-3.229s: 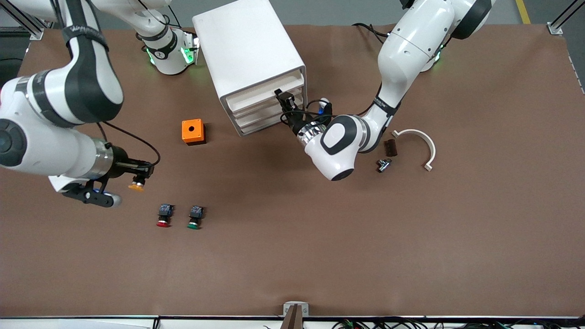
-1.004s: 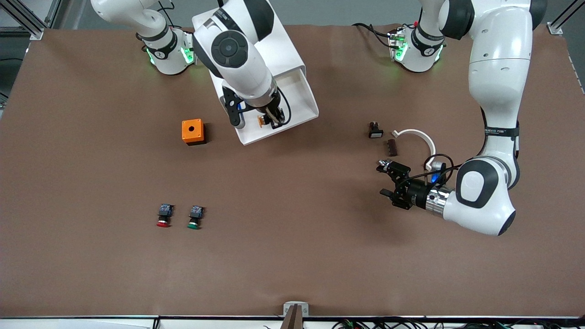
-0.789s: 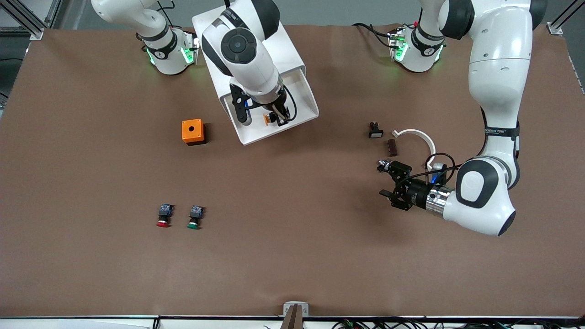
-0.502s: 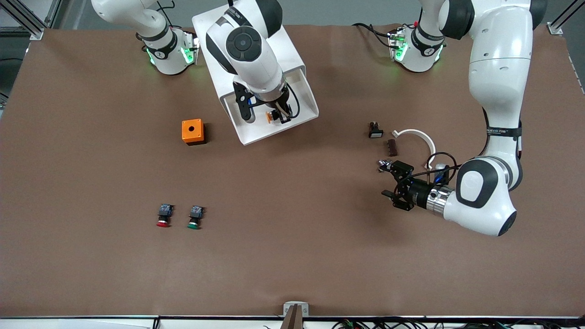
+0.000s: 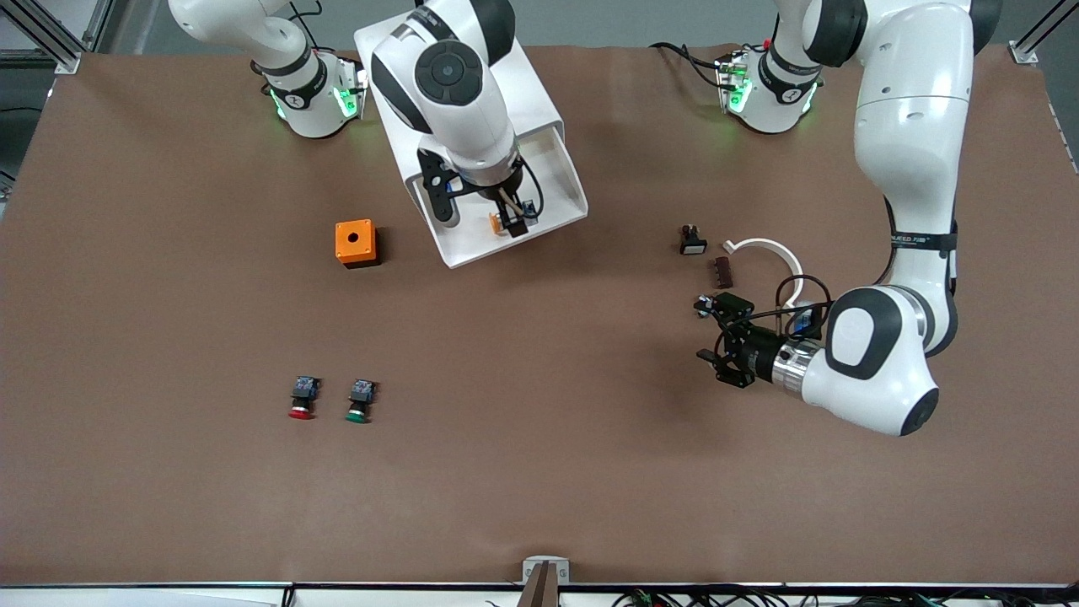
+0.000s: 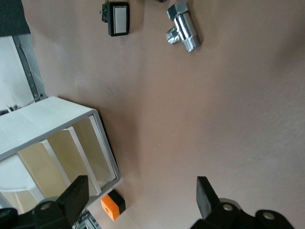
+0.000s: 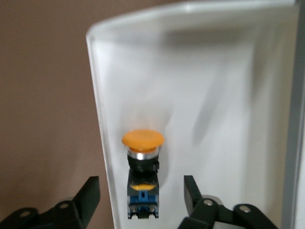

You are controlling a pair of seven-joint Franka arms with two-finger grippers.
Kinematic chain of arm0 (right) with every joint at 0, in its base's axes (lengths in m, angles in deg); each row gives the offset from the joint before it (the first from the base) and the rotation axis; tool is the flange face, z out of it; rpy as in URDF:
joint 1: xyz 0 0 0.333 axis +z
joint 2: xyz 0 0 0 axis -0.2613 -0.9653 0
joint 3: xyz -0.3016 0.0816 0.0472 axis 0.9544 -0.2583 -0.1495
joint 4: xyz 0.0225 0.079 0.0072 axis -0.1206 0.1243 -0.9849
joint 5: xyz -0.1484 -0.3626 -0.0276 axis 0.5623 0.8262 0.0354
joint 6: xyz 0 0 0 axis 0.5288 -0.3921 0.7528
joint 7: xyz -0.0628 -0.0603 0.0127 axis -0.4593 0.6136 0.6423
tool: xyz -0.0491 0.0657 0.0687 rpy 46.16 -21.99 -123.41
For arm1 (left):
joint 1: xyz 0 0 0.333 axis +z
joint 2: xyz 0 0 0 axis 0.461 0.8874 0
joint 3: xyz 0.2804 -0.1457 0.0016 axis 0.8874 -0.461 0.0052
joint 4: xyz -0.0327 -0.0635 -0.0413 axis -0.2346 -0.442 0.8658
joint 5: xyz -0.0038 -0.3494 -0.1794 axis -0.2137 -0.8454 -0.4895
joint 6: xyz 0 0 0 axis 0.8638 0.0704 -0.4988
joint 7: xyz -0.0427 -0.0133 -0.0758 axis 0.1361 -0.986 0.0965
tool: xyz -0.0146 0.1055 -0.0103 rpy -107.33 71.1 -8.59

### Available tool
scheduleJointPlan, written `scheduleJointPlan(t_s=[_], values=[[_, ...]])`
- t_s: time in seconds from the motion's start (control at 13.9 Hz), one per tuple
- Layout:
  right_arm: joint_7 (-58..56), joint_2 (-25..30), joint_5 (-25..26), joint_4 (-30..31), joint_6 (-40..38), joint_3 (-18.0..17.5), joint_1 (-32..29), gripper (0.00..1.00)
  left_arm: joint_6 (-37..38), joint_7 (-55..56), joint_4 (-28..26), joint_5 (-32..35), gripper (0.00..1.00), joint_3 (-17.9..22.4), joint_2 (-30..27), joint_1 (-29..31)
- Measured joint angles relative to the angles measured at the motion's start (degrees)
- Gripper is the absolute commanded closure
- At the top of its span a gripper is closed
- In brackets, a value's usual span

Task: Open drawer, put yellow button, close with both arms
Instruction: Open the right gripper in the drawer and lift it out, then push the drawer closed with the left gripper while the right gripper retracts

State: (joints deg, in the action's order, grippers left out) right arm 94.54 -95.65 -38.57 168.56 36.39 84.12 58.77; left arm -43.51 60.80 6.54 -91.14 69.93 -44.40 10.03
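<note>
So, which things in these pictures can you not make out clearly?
- Front view: the right gripper and its arm cover much of the open drawer, and part of the yellow button.
- Right wrist view: the drawer is blurred.
- Left wrist view: the left gripper is cut off by the edge.

Both grippers' fingers spread: right gripper (image 5: 511,221) (downward), left gripper (image 5: 713,335) waiting.

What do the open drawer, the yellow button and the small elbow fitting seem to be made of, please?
Drawer: probably plastic, smooth white with a soft sheen and rounded rim.
Yellow button: seemingly plastic, matte cap, silvery ring that may be metal, blue-black body.
Fitting: likely chromed metal, with mirror-bright highlights.
</note>
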Motion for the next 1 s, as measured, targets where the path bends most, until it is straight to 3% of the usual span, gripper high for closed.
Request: scheduleJointPlan(t_s=[0.5, 1.0], values=[[-26.2, 2.5, 1.5, -9.4, -16.2, 1.5, -12.4, 0.0, -11.0, -0.9, 2.7, 13.9, 0.01, -0.1, -0.7, -11.7], [-63.0, 3.6, 2.0, -11.1, -20.7, 2.2, -27.4, 0.0, -13.3, -23.9, 3.3, 22.9, 0.0, -0.4, -6.5, -20.3]])
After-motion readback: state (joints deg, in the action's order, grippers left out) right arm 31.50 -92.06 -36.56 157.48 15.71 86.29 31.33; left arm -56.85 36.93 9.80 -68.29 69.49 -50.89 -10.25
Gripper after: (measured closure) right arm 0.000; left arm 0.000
